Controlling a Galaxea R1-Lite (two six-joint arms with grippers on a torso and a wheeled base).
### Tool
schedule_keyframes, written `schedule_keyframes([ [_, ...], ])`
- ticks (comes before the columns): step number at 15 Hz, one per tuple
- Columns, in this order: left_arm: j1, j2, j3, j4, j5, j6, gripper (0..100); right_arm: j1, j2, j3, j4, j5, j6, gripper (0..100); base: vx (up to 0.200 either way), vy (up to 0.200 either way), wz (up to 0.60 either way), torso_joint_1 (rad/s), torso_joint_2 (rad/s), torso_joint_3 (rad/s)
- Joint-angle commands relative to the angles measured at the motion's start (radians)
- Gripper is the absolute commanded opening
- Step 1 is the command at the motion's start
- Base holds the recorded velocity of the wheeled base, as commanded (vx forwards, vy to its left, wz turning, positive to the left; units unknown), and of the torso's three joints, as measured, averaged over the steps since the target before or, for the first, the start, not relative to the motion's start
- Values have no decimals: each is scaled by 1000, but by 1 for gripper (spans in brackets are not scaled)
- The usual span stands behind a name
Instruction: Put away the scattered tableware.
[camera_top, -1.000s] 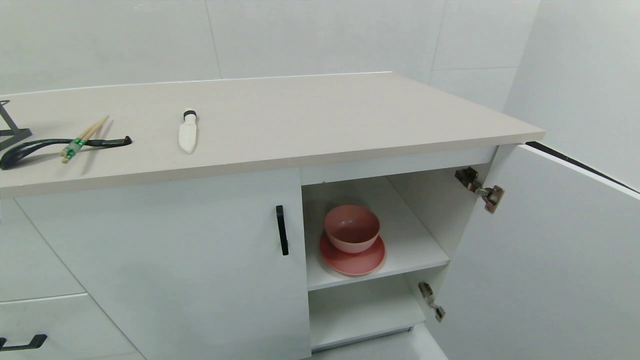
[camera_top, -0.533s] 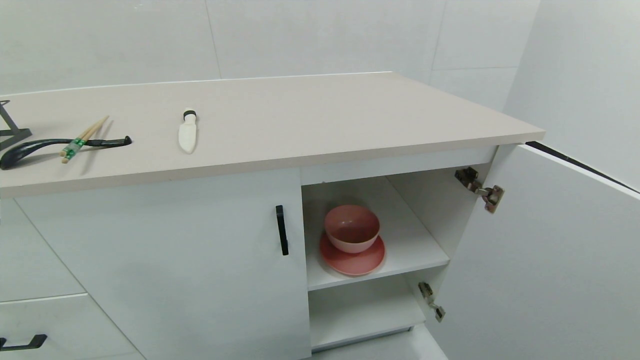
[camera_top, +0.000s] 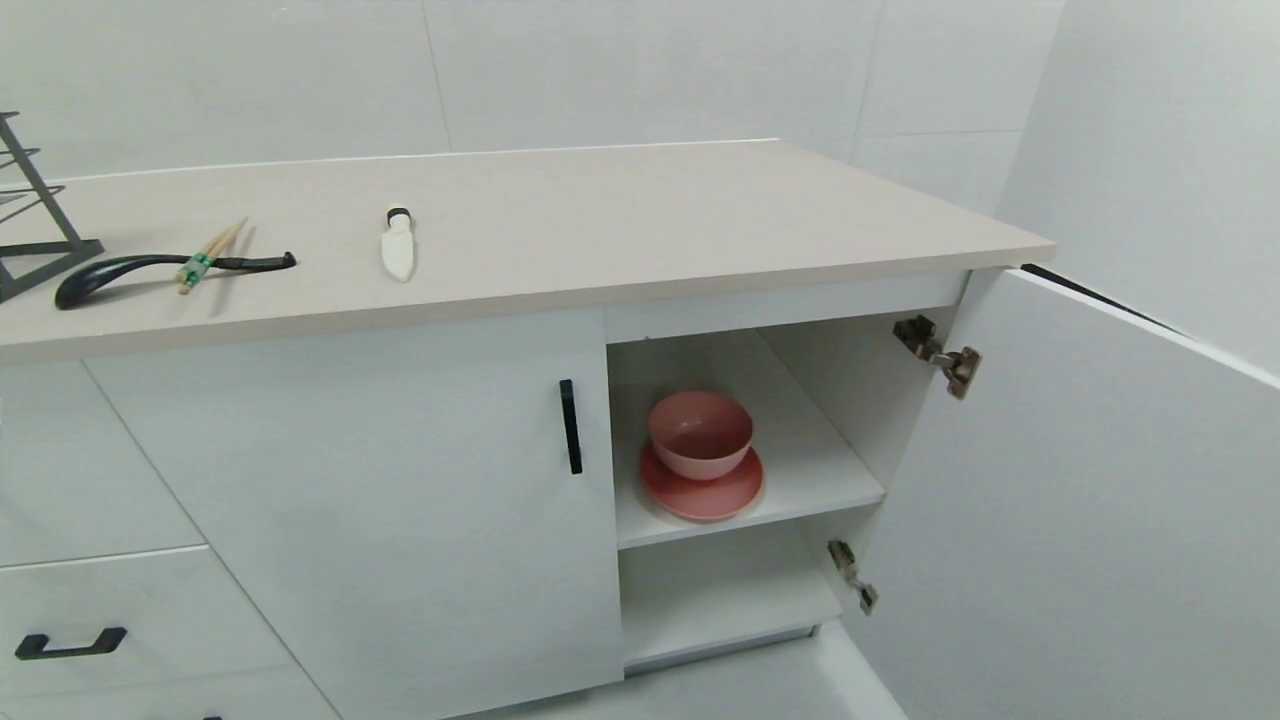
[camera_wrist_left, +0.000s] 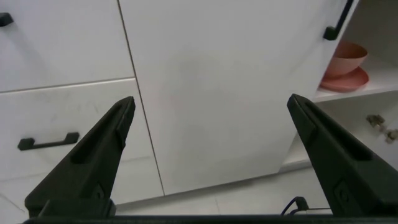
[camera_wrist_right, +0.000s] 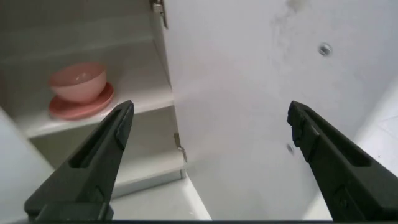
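A pink bowl (camera_top: 700, 432) sits on a pink plate (camera_top: 700, 497) on the upper shelf of the open cabinet; both also appear in the left wrist view as bowl (camera_wrist_left: 347, 57) and plate (camera_wrist_left: 345, 79), and in the right wrist view as bowl (camera_wrist_right: 78, 79) and plate (camera_wrist_right: 81, 106). On the countertop (camera_top: 620, 220) lie a black ladle (camera_top: 120, 270), a pair of chopsticks (camera_top: 210, 257) across its handle, and a white knife (camera_top: 398, 245). My left gripper (camera_wrist_left: 210, 102) is open in front of the closed cabinet door. My right gripper (camera_wrist_right: 210, 107) is open beside the open door, holding nothing.
The right cabinet door (camera_top: 1080, 500) stands swung wide open. The left door (camera_top: 380, 500) is closed, with a black handle (camera_top: 570, 426). A drawer with a black handle (camera_top: 70, 645) is at lower left. A dark wire rack (camera_top: 30, 210) stands at the counter's far left.
The whole head picture has shifted, so the camera has moved: more of the left and the floor shows. The tableware itself has not moved.
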Motion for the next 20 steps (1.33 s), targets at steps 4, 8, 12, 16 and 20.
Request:
schedule_keyframes([
  [4,0,0,0,-1,-1,0,100,0,1,0,1,2,-1,100,0,0,0,0,0,0],
  [8,0,0,0,-1,-1,-2,100,0,3,0,1,2,-1,100,-200,-200,0,4,1,-1],
  [12,0,0,0,-1,0,-2,100,0,3,0,1,2,-1,0,-200,-150,0,1,2,4],
  [16,0,0,0,-1,-1,-2,100,0,3,0,1,2,-1,0,-200,0,0,0,0,4],
  [20,0,0,0,-1,-1,-2,100,0,3,0,1,2,-1,0,-50,-150,0,0,4,7],
])
